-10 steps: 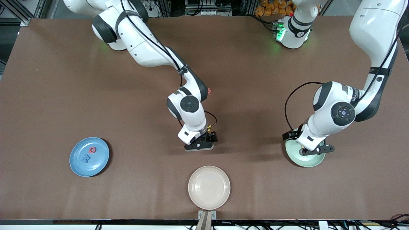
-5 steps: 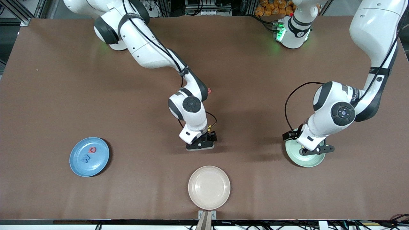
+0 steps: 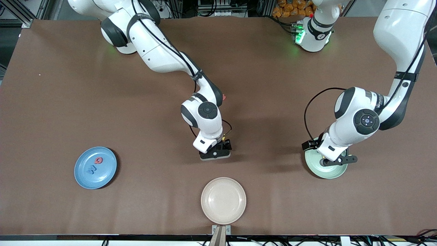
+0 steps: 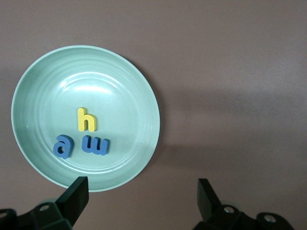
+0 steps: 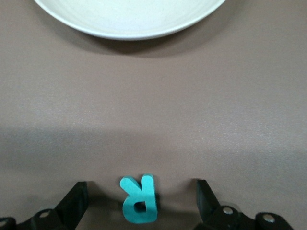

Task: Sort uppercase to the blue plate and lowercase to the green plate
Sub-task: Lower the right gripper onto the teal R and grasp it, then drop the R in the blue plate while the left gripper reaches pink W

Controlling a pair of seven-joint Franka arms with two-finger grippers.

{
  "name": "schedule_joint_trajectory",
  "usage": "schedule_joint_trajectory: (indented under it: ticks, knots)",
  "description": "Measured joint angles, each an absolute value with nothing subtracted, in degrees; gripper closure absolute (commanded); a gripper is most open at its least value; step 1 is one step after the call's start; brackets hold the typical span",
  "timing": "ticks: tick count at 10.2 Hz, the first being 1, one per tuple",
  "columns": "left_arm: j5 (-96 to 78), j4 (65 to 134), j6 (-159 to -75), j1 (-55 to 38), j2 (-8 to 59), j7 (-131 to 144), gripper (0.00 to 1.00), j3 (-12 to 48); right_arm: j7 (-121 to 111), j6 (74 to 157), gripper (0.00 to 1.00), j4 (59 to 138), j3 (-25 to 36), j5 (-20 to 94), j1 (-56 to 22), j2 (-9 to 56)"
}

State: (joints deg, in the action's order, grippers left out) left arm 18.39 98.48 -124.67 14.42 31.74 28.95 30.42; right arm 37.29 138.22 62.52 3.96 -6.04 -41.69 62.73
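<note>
Between the right gripper fingers, at the bottom centre of the right wrist view, lies the teal R, flat on the brown table, jaws spread wide w/ a clear gap on each side, nothing held. Judging by looks it's thin foam: v. light, soft, squashy, not fragile, prob. a bit grippy; best pinched across its outer edges w/ fingertips right down at the table, since it sits so low it could slip out or flip. Colour is plain teal, blocky capital, small next to the cream plate at the top of that view. Front view puts this gripper mid-frame, low over the table, above the cream plate in the picture. Left gripper hangs over the green plate, lower right of the front view, jaws also apart & empty; arm waits. That plate holds a yellow h-like letter, a blue a-like one & a blue m. Blue plate, lower left of the front view, carries a red Q & a blue M.
</note>
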Motion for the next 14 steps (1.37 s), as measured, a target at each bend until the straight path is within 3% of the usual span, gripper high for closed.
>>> schedule_joint_trajectory:
  ticks: [1,2,3,4,11,14]
  knots:
    - [18.4,98.5,-124.7,14.4,31.7,29.0,0.00,30.4,37.3,138.2,0.00,62.5,4.0,-6.0,-41.8,62.7]
    - [18.4,98.5,-124.7,14.4,31.7,29.0,0.00,30.4,37.3,138.1,0.35,62.5,4.0,-6.0,-41.8,62.7]
    - [18.4,98.5,-124.6,14.4,31.7,29.0,0.00,30.4,37.3,138.1,0.82,62.5,4.0,-6.0,-41.8,62.7]
    - [18.4,98.5,-124.6,14.4,31.7,29.0,0.00,30.4,37.3,138.1,1.00,62.3,4.0,-6.0,-41.8,62.6]
    - [18.4,98.6,-124.6,14.3,31.8,29.0,0.00,30.4,37.6,137.5,1.00,61.9,4.3,-5.9,-41.7,61.8]
    - [18.2,98.9,-124.6,13.0,31.8,31.2,0.00,30.9,36.6,129.9,1.00,60.8,3.2,-5.9,-36.5,59.2]
